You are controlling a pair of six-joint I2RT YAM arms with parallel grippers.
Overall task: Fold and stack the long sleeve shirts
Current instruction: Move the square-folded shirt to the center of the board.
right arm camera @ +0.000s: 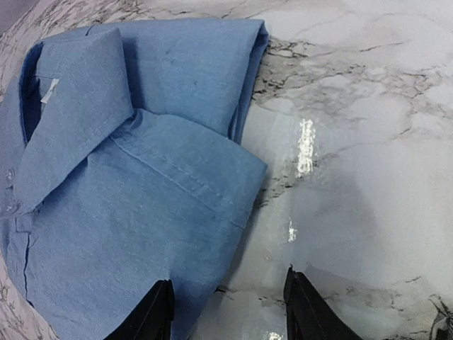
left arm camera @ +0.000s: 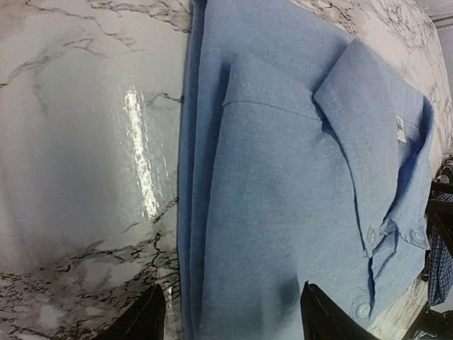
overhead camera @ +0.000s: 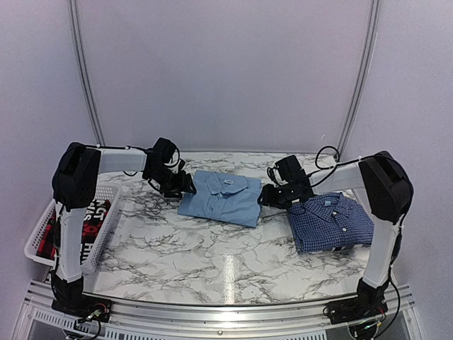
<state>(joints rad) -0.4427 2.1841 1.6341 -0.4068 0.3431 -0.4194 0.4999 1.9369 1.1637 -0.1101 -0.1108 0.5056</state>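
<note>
The light blue long sleeve shirt lies folded, collar up, in the middle of the marble table. The dark blue checked shirt lies folded to its right. My left gripper is at the light blue shirt's left edge. In the left wrist view it is open, one finger over the table and the other over the light blue shirt. My right gripper is at that shirt's right edge. In the right wrist view it is open, straddling the middle of the light blue shirt's right edge, nothing held.
A white basket at the table's left edge holds a red-and-black garment. The checked shirt shows at the right edge of the left wrist view. Bare marble lies in front of both shirts.
</note>
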